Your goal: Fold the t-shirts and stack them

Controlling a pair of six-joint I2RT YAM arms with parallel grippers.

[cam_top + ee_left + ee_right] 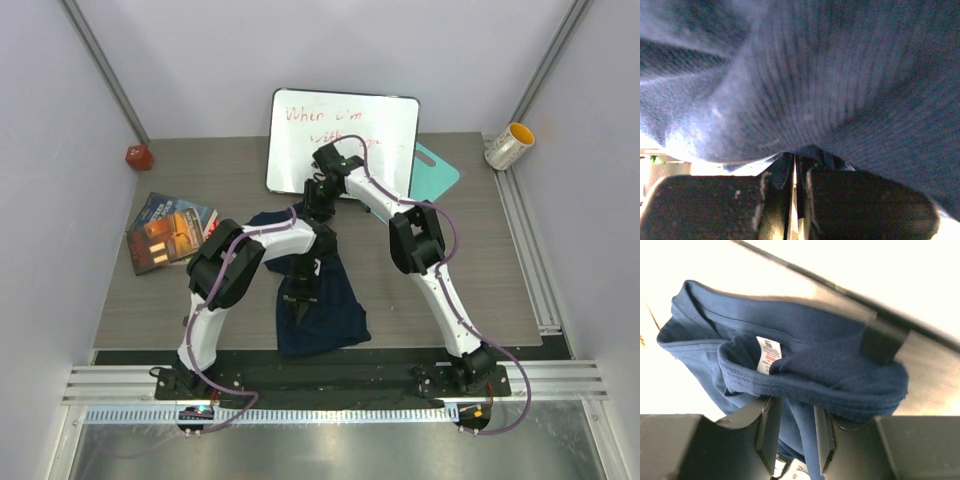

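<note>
A dark navy t-shirt (pixel 340 305) lies rumpled in the middle of the table, stretched from near the whiteboard toward the front edge. My left gripper (pixel 300 305) is over its front half, and in the left wrist view its jaws (pixel 795 161) are shut on a pinched fold of the fabric (pixel 805 80). My right gripper (pixel 316 200) is at the shirt's far end. There its jaws (pixel 796 407) are closed on a strip of the t-shirt (pixel 840 367) just under the collar, which drapes over the fingertips with its white label (pixel 767 352) showing.
A whiteboard (pixel 345 140) with red writing lies at the back, a teal board (pixel 437 170) sticking out beside it. A book (pixel 168 232) lies at the left and a red block (pixel 138 157) at the back left. A yellow-rimmed cup (pixel 510 146) is at the back right.
</note>
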